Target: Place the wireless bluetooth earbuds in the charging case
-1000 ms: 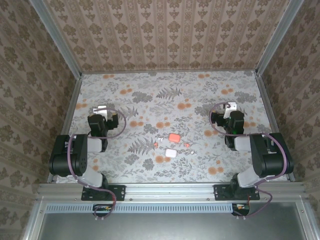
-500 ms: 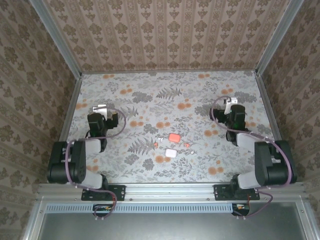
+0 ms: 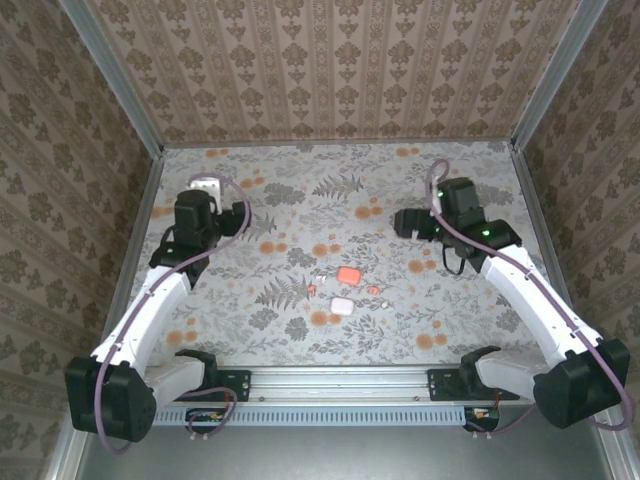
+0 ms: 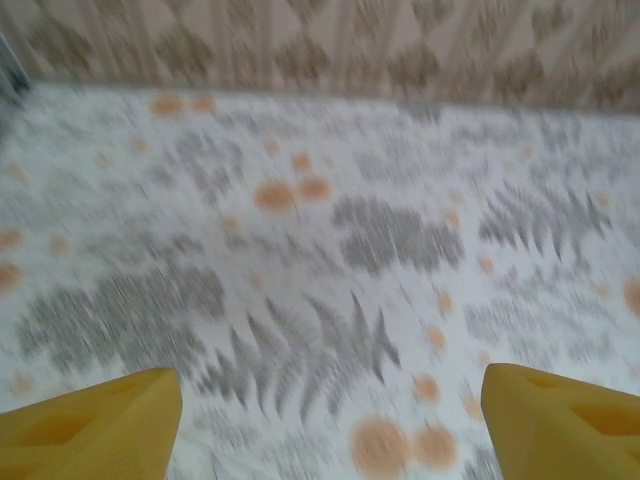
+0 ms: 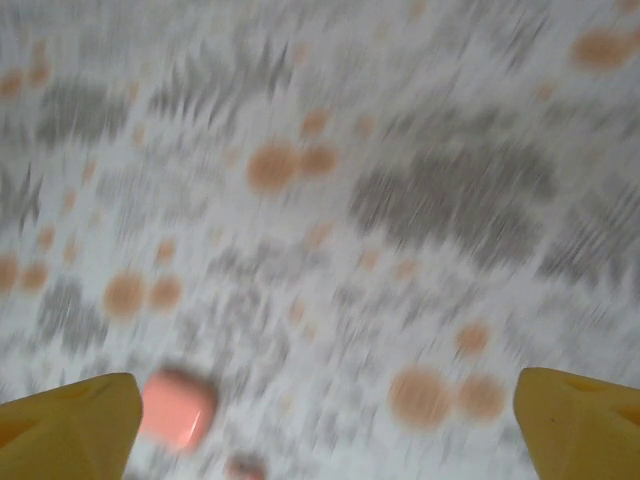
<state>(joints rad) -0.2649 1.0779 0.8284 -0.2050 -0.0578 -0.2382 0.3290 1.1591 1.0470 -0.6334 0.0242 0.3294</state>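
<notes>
The wireless bluetooth earbuds (image 3: 318,281) were seen scattered close around the pink-red charging case (image 3: 349,274) at the middle of the worktop (image 3: 300,190). A white one and a red earbud (image 3: 311,291) lay just left of that case. Another red piece and a white one lay just right of it, slightly nearer the arm bases. A white charging case (image 3: 342,306) sat just on its near side. The pieces were too small for their long axes to be told, nor could it be told whether either case stood open. The right claw (image 5: 330,425) was held spread, with nothing between its fingers, to the right of the pink-red case and a little beyond it; in the right wrist view that case was found low, just beside one fingertip. The left claw (image 4: 330,420) was likewise spread and empty, well apart to the left of the case. The right claw was judged the nearer, so the coming reach was judged to run from it leftward and back toward the bases.
</notes>
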